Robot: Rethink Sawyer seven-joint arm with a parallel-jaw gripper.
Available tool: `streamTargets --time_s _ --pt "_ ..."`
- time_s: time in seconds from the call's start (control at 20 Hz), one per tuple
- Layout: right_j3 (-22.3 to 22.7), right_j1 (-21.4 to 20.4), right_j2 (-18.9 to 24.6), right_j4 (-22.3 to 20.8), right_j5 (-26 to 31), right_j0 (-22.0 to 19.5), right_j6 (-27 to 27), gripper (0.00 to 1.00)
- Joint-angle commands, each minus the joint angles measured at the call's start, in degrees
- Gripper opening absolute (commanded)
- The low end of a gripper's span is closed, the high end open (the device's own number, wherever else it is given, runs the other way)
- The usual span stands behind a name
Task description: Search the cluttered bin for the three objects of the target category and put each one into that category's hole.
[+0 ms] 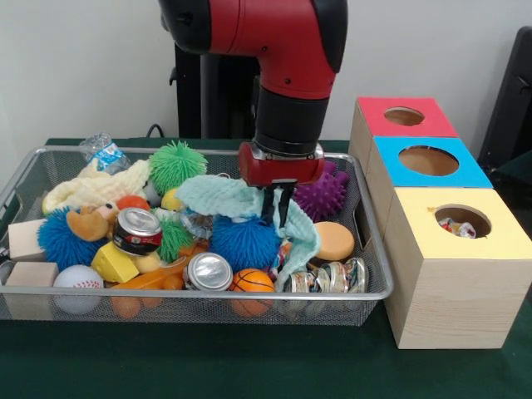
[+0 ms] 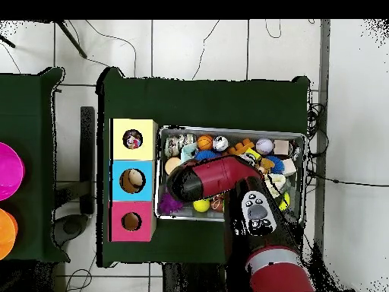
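The wire-mesh bin [image 1: 208,294] holds a heap of toys, and it also shows in the overhead view [image 2: 228,129]. My gripper [image 1: 281,218] reaches down into its middle right. The fingers stand close together, pinched on the large mint-green cloth [image 1: 220,198], which droops away on both sides. One polka-dot cloth piece [image 1: 455,226] lies inside the round hole of the yellow-topped box [image 1: 462,221], right of the bin. It also shows from overhead [image 2: 133,139]. A speckled scrap [image 1: 284,251] peeks out under the mint cloth. In the overhead view my arm [image 2: 213,176] hides the gripper.
The blue-topped box [image 1: 428,160] and the red-topped box [image 1: 405,116] stand behind the yellow one. The bin holds spiky balls in blue [image 1: 243,243], green [image 1: 177,165] and purple [image 1: 322,196], drink cans [image 1: 137,230], a baseball [image 1: 77,278], wooden blocks [image 1: 31,274] and a cream knitted cloth [image 1: 91,187].
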Motion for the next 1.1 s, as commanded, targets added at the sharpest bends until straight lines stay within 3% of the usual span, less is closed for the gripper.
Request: streamTargets --time_s 0.05,0.25,0.45,0.8,1.0,1.1 --pt "2.84 -1.99 1.19 -2.92 4.09 -0.88 -3.53 0.00" --pt "11.86 -18.78 6.55 4.28 18.29 -5.71 -16.27 0.00" --pt "15.60 -27.10 11.88 9.17 27.44 -11.22 -25.00 0.00" --pt "17.23 -32.67 16.75 9.24 30.37 -17.18 -30.81 0.00" --pt "12.84 -31.26 19.94 5.51 31.30 -22.36 -38.84 0.00" --pt "11.24 -28.37 21.13 3.35 29.43 -23.80 -39.48 0.00"
